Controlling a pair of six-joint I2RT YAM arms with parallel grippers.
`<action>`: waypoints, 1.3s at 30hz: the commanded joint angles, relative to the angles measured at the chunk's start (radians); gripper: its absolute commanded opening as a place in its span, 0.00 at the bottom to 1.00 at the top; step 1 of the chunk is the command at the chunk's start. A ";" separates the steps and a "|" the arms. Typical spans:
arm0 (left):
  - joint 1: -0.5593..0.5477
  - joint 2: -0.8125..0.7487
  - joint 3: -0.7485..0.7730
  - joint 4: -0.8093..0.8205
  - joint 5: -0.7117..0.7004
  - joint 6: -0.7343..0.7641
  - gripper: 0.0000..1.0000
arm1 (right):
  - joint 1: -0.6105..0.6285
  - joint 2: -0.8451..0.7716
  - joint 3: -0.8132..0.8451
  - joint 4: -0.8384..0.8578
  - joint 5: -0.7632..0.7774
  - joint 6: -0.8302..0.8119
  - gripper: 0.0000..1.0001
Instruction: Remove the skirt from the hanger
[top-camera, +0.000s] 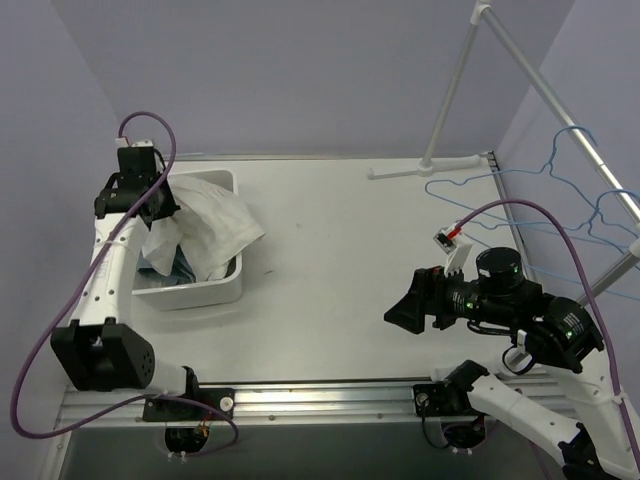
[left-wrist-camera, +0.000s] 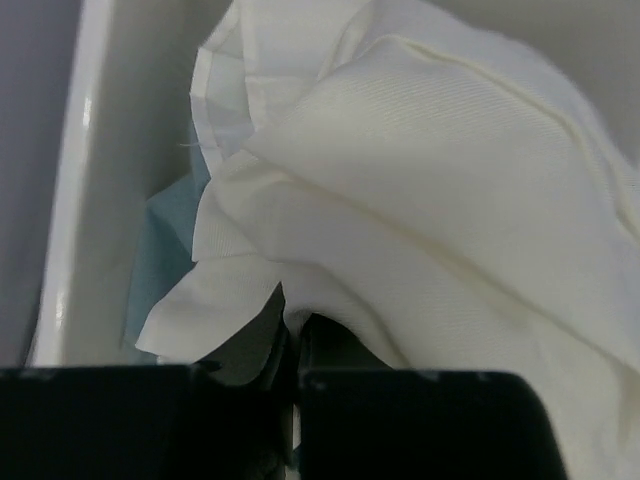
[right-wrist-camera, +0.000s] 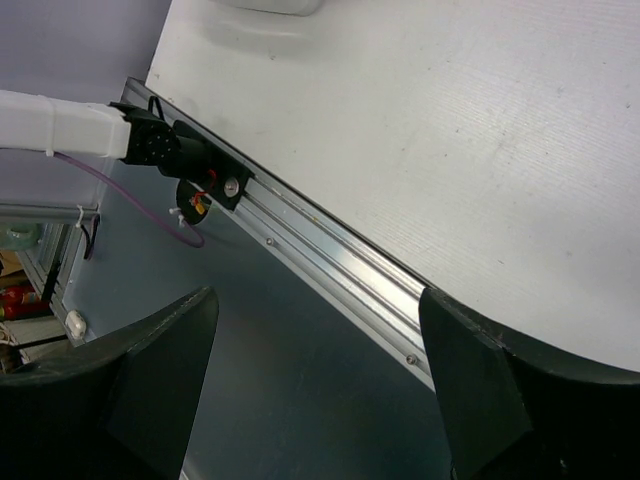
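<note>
1. White fabric first: the skirt (top-camera: 215, 230) is bunched directly under and to the right of the left hand (top-camera: 158, 205), draped over the rim of the bin (top-camera: 215, 290). Part of it spills past the bin's right wall toward the surface (top-camera: 340, 250).
2. Left hand is clamped together on a fold of the skirt. The wrist view shows cloth (left-wrist-camera: 420, 200) pinched at the fingertips (left-wrist-camera: 295, 345), with no gap between them.
3. Blue cloth (top-camera: 165, 265) lies in the bin below that hand, under the skirt, and is not gripped.
4. Right hand (top-camera: 408, 312) is well apart from the skirt, over the near edge of the surface. Its fingers stand wide apart with nothing between them, and its wrist view (right-wrist-camera: 315, 385) shows the aluminium rail (right-wrist-camera: 330, 270) and bare surface.
5. Blue wire hangers (top-camera: 556, 150) hang on the rack rail (top-camera: 540, 90) behind and to the right of the right hand. I see no garment on them.
6. My read: the skirt is already off the hanger and this is the deposit step.
7. Next move probably calls for opening the left hand and lifting straight up clear of the folds. Risk is cloth snagging on a finger and dragging back out of the bin.
</note>
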 joint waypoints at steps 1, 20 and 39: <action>0.011 0.139 -0.161 0.059 -0.032 -0.052 0.02 | -0.007 -0.005 -0.013 0.013 -0.007 -0.004 0.77; 0.011 0.219 -0.194 0.039 0.031 -0.182 0.30 | -0.007 -0.010 -0.030 0.002 -0.004 0.005 0.77; -0.066 -0.137 -0.084 -0.016 0.024 -0.391 0.94 | -0.007 0.117 -0.028 0.004 0.177 0.019 0.78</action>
